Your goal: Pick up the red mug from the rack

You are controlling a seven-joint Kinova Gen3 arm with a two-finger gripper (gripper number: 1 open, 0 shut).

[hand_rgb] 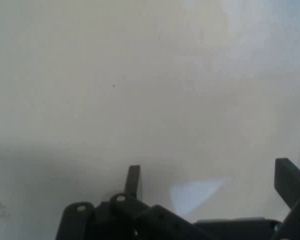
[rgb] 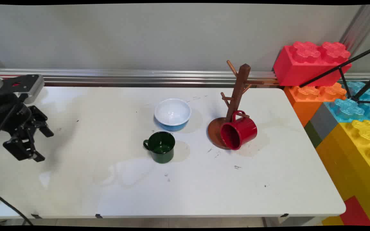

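Note:
My black gripper hangs over the left side of the white table, open, with nothing between its fingers. In the hand view the gripper faces bare tabletop only. A dark green mug stands upright near the table's middle, well to the right of the gripper. Behind it sits a white bowl with a blue outside. Farther right a brown wooden mug tree stands on its round base, and a red mug hangs tilted from one of its lower pegs.
Large toy bricks in red, orange, blue and yellow are stacked past the table's right edge. A black tripod leg crosses them. A metal rail runs along the back wall.

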